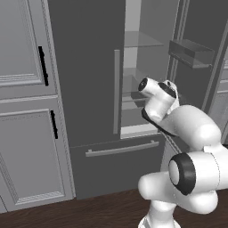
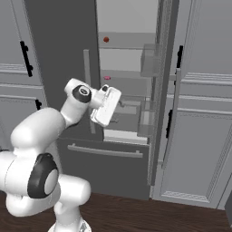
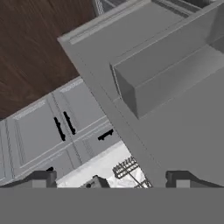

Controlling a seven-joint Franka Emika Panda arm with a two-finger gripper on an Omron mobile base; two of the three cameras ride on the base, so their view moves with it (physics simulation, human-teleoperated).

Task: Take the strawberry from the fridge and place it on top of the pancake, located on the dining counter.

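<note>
- The tall dark grey double-door fridge [image 1: 89, 75] stands with its right door swung open and its left door shut; a long light grey vertical handle [image 1: 116, 91] runs down the shut door, and a horizontal bar [image 1: 122, 148] crosses the bottom drawer.
- Inside the open half, glass shelves [image 1: 140, 42] sit one above another against a pale back wall.
- The strawberry, a tiny bright red roundish lump [image 2: 106, 40], lies on an upper shelf near the left side of the opening, seen in the right base view.
- One shelf lower, a flatter pale pink piece [image 2: 107, 78] rests near the same side, well apart from the red lump.
- The open door carries a clear door bin [image 1: 191, 52] on its inner face.
- The white arm reaches up into the doorway, and its wrist and hand [image 2: 106, 106] sit in front of the lower shelves, below both the pink piece and the strawberry.
- The claw [image 3: 111, 178] shows as two dark finger tips [image 3: 41, 178] at the bottom of the hand view, set wide apart with nothing between them.
- The hand view looks past grey fridge panels toward dark wooden floor [image 3: 35, 48] and light grey panelled cabinets with black handles [image 3: 61, 127].
- Light grey panelled cabinets [image 1: 24, 102] flank the fridge on the left, with black handles [image 1: 42, 66] near their edges; more stand on the right [image 2: 201, 136].
</note>
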